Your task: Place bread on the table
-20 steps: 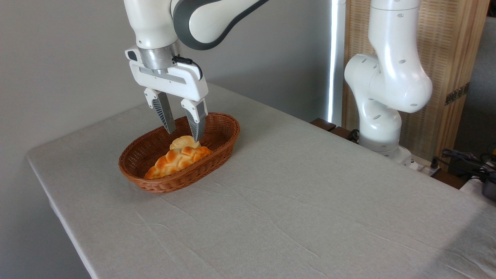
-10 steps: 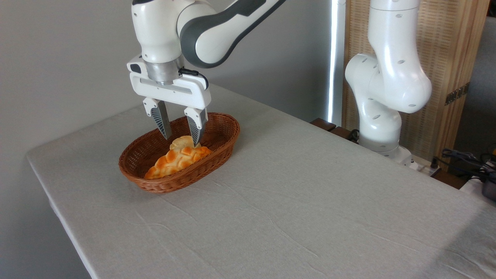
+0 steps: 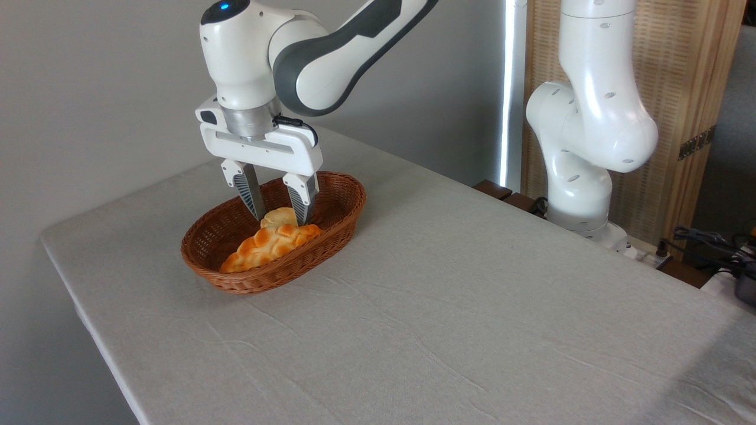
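A white Franka arm reaches down into a brown oval wicker basket (image 3: 331,203) standing on the far left part of a large table covered in a slightly wrinkled light grey-beige cloth (image 3: 449,319). Its two-finger gripper (image 3: 282,218) points straight down with the jaws spread apart, one dark ribbed finger on each side of the small round pale-tan bun with a lobed top (image 3: 277,217). The fingertips stand level with the bun's sides; whether they touch it cannot be told from this angle. The bun sits inside the basket, toward its far end, beside the far long side of a longer orange braided loaf (image 3: 266,247) that lies along the basket toward the near rim and hides the bun's lower part. The cloth in front of and to the right of the basket is bare. The arm's white base (image 3: 582,177) rises beyond the table's far right edge, in front of a wooden slatted screen (image 3: 691,88).
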Controlling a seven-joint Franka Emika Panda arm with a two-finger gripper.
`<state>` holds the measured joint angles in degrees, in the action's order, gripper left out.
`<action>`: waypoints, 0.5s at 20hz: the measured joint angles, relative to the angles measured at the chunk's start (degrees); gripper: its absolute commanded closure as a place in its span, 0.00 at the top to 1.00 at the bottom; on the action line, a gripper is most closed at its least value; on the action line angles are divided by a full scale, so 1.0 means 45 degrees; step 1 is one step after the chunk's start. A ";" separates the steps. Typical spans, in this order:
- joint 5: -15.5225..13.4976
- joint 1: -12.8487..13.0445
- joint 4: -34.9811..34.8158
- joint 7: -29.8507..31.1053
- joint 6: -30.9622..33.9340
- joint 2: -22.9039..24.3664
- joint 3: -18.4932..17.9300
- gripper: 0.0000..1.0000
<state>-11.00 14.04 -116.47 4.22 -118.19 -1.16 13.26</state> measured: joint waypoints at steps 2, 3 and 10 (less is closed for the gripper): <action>0.0003 0.0004 -0.0002 0.0000 0.0000 -0.0098 0.0000 1.00; 0.0003 0.0011 -0.0003 -0.0001 0.0000 -0.0143 0.0002 1.00; 0.0004 0.0067 -0.0003 -0.0001 0.0000 -0.0213 0.0011 0.62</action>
<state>-10.99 14.35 -116.48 4.22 -118.19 -2.12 13.31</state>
